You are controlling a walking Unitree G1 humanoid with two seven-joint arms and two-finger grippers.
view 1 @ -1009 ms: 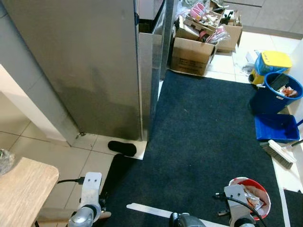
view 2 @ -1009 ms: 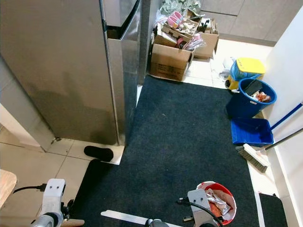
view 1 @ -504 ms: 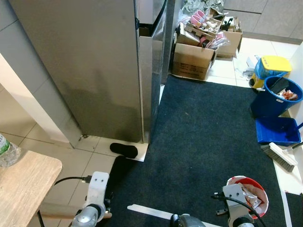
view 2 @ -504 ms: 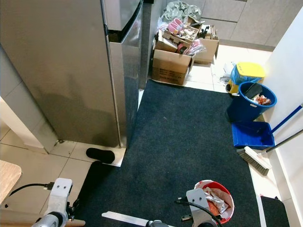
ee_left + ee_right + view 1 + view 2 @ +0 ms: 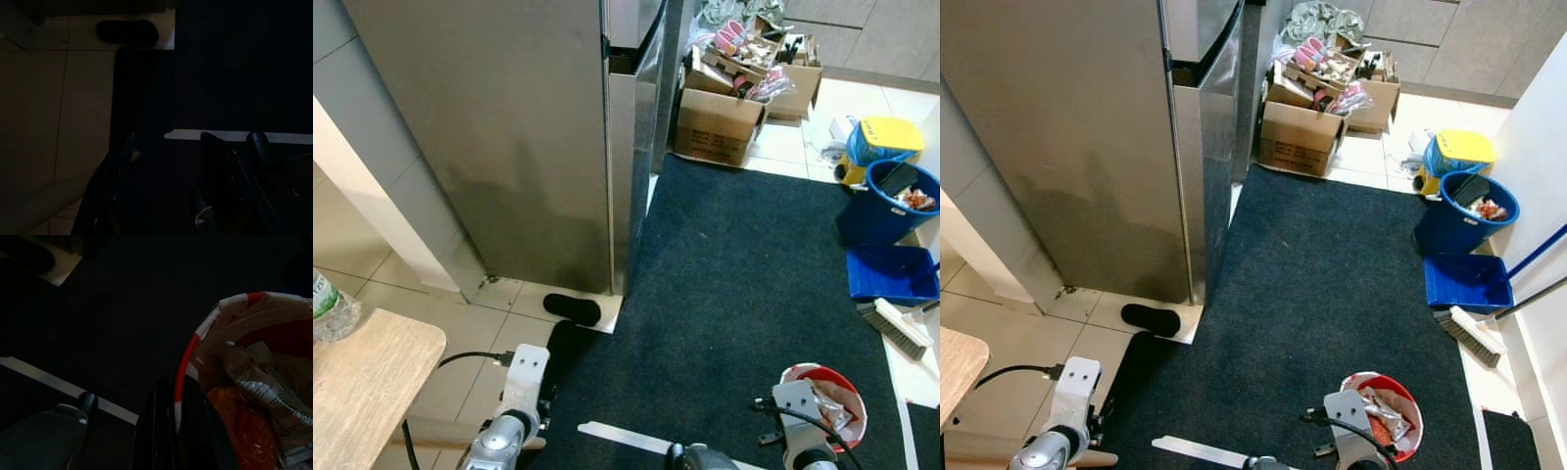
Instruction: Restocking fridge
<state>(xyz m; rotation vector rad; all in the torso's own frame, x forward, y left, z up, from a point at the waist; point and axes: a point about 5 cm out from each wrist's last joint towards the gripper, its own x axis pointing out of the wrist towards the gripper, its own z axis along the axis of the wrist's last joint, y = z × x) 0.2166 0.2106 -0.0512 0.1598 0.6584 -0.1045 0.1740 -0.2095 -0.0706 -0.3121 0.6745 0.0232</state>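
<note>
It had the red bucket's rim between its right gripper's fingers.

Our two head cameras look down from high up at the fridge (image 5: 499,137) and the dark rug (image 5: 1332,294), and both see the same floor. Our wrist cameras sit low and close, one facing the rug, one facing the red bucket (image 5: 234,382).
</note>
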